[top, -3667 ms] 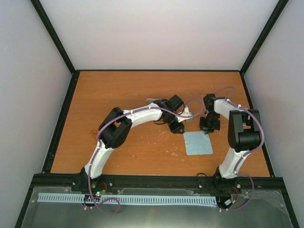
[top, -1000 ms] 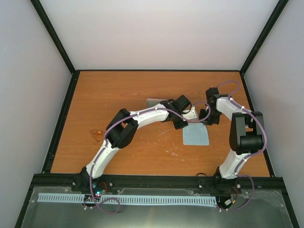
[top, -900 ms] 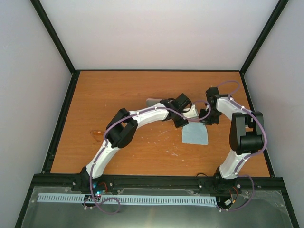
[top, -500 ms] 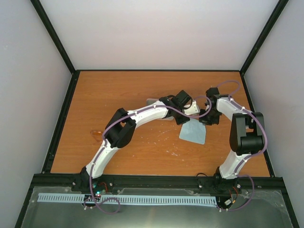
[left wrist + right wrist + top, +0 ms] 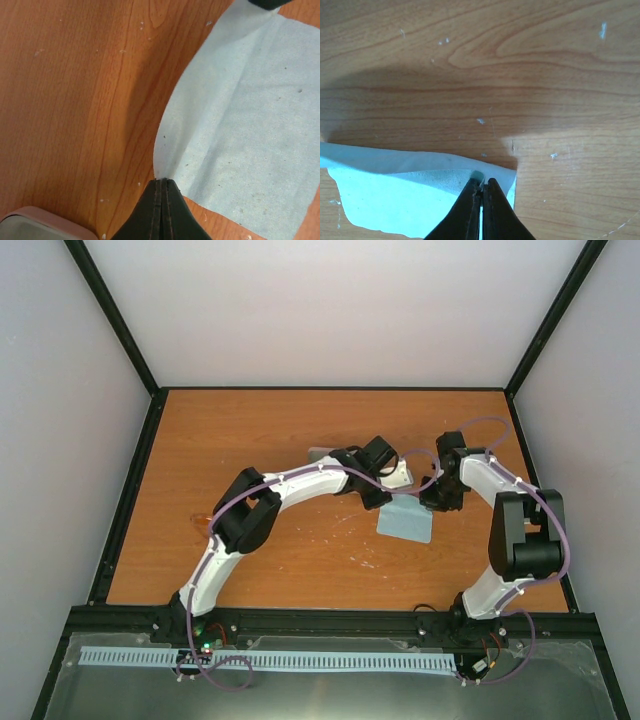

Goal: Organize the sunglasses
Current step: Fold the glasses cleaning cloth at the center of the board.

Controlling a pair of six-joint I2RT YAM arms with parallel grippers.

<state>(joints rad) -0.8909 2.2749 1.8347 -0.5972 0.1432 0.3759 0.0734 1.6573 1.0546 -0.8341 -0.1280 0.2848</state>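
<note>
The light blue cloth (image 5: 405, 522) lies right of the table's middle with its far edge lifted. My left gripper (image 5: 386, 496) is shut on the cloth's far left corner (image 5: 161, 176). My right gripper (image 5: 432, 498) is shut on the far right edge of the cloth (image 5: 485, 175). The cloth fills the right of the left wrist view (image 5: 250, 125) and sags at lower left in the right wrist view (image 5: 395, 200). The sunglasses (image 5: 200, 523) show as a small orange bit at the table's left, mostly hidden behind my left arm's elbow.
The case (image 5: 322, 453) lies just behind my left forearm, partly hidden; its rounded corner shows in the left wrist view (image 5: 40, 225). Black frame rails (image 5: 130, 490) border the wooden table (image 5: 250, 430). Both arms meet over the table's right middle.
Both grippers have closed on the cloth's far corners and drawn it back and left from its flat spot nearer the front. Its far edge is now raised.
</note>
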